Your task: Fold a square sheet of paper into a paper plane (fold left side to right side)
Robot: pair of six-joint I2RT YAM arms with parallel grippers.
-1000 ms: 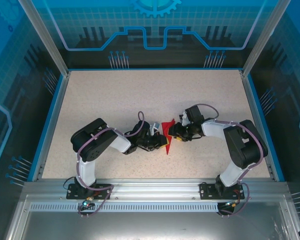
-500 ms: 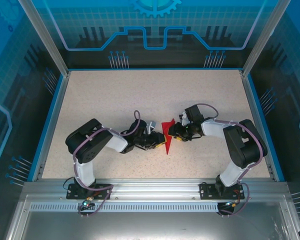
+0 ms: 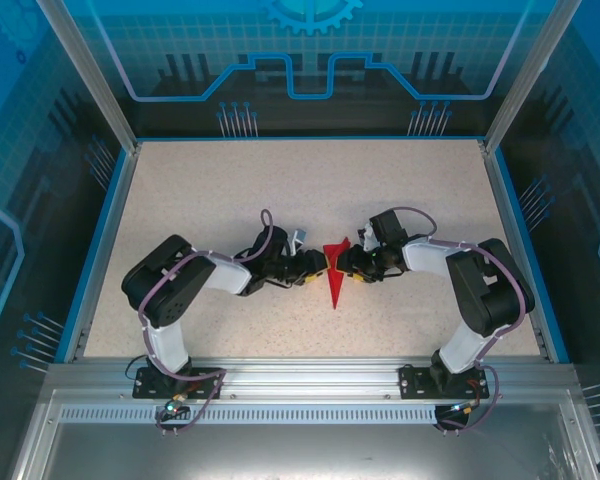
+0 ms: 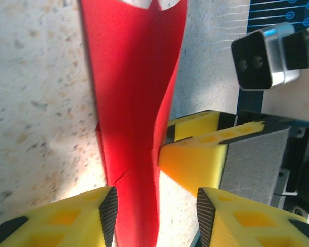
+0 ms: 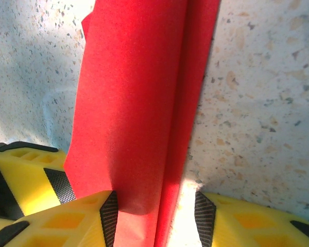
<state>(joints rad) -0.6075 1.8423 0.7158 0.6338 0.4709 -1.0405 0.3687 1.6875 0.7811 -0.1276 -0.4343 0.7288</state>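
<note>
Red paper plane (image 3: 333, 280) looks thin n floppy. It's lying between the spread jaws of left gripper (image 4: 155, 208) & right gripper (image 5: 152, 206). Prob best pinched at crease.

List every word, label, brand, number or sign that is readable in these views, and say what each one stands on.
None: no words, numbers or brand marks can be read in any view.
The red paper is blank on the faces that show.
The blue back wall carries a gear emblem and circuit-style lines, which are graphics without lettering.
</note>
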